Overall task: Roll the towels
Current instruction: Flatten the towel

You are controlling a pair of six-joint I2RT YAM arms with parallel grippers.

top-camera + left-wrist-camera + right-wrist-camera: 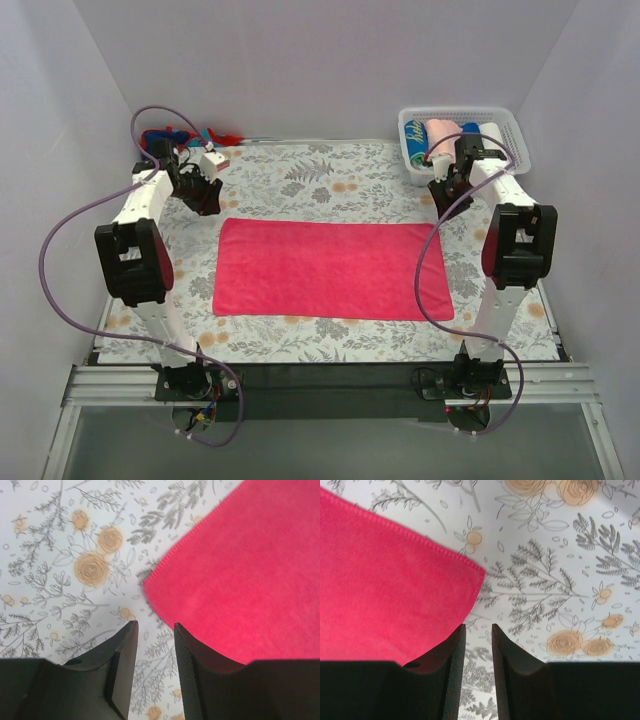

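The hot-pink towel [330, 268] lies flat and fully unrolled at the middle of the floral table cloth [300, 175], with its long sides running left to right. No fold or roll shows at any edge.

The left gripper [205, 193] stands at the towel's far left corner. In the left wrist view, the left gripper [155, 625] has its jaws a narrow gap apart with only the table cloth showing between them. Nothing is held. The towel's corner [240, 570] lies just ahead and to one side of the fingertips.

The right gripper [443, 192] stands at the towel's far right corner. In the right wrist view, the right gripper [478, 626] also has its jaws narrowly parted with bare table cloth in the gap. Nothing is held. The towel's corner [385, 580] lies just beside the fingers. Neither gripper touches the cloth.

A red and blue towel [183, 134] lies bunched at the far left edge, behind the left arm and partly hidden by a cable. The white basket [508, 113] sits at the far right corner and holds several rolled items, partly hidden by the right arm.
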